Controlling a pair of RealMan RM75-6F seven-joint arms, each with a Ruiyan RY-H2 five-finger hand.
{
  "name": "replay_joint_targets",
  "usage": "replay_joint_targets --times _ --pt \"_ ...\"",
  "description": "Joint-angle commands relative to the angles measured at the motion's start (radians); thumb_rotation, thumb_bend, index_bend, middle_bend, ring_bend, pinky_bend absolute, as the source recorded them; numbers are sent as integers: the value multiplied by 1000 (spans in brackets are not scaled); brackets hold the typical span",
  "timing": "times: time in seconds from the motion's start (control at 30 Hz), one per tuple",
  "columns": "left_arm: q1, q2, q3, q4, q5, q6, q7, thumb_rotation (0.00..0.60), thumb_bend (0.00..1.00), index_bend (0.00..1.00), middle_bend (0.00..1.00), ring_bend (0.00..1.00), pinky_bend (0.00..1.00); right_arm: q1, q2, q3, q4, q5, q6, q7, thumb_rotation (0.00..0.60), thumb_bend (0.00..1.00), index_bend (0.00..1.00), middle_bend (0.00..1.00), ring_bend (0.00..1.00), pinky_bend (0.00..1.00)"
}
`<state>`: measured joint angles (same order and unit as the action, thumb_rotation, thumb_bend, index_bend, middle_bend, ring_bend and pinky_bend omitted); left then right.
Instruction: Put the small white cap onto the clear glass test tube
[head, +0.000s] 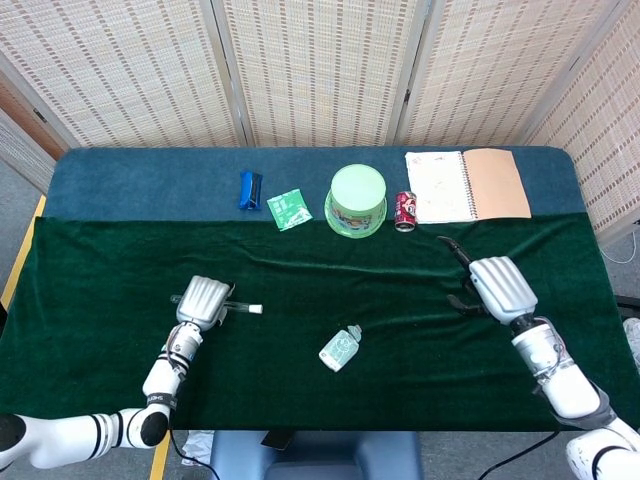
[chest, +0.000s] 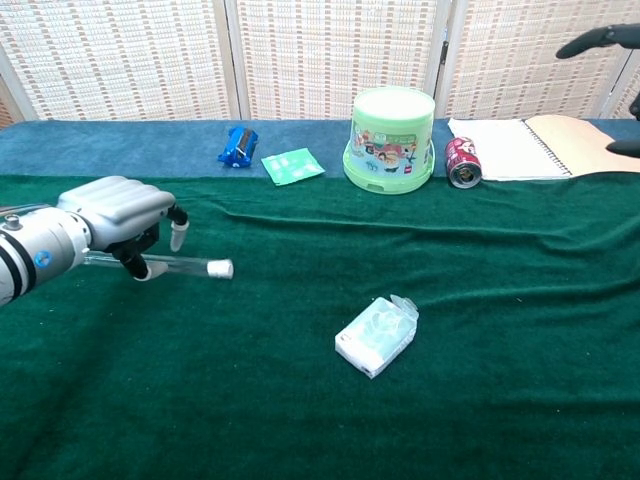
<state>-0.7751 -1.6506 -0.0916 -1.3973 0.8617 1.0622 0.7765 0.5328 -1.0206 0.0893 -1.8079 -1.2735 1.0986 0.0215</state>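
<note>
Test tube (chest: 150, 262), white cap (chest: 221, 268) already on, lay level in the left robot hand (chest: 120, 215), best lowered gently onto the surface (chest: 400, 430); the right robot hand (head: 498, 288) hung spread and empty.

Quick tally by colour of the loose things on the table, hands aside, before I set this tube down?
Green: 2, the tub and the sachet
Blue: 1, the wrapped packet
Red: 1, the can
White or clear: 2, the small box, the open notebook
Total: 6
</note>
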Motion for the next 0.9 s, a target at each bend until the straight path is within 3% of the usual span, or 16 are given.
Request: replay_joint_targets --times 0.03,0.2,0.33,0.47,0.57,0.67,0.77,0.9 --pt "5 5 -2 -12 0 8 -1 600 440 309 908 835 877 -18 -2 -6 19 13 -3 14 600 375 66 953 1000 1000" --pt "28 53 -11 -75 14 47 -20 600 371 179 830 753 877 -55 7 -14 53 30 0 50 600 376 64 937 1000 1000" --pt "82 133 -40 -162 65 122 -129 600 369 191 734 684 867 -92 39 -23 68 17 16 86 600 376 67 799 991 990" --pt "154 222 -46 -242 142 198 -261 600 373 224 619 593 738 -132 59 -37 87 -14 57 90 600 370 147 575 763 810" --pt "209 286 -26 -290 200 246 -328 600 378 229 512 479 595 -169 53 -47 108 -33 112 47 600 369 192 395 496 560" --pt "266 335 1 -326 256 300 -377 600 379 229 428 385 468 -208 41 -54 124 -56 171 32 600 369 193 264 319 371" --pt "325 374 36 -356 319 367 -407 600 379 231 384 334 364 -249 30 -61 141 -86 236 29 600 369 193 214 256 288" --pt "407 404 82 -386 404 465 -430 600 380 240 364 311 300 -311 15 -69 159 -121 326 53 600 369 194 211 250 275"
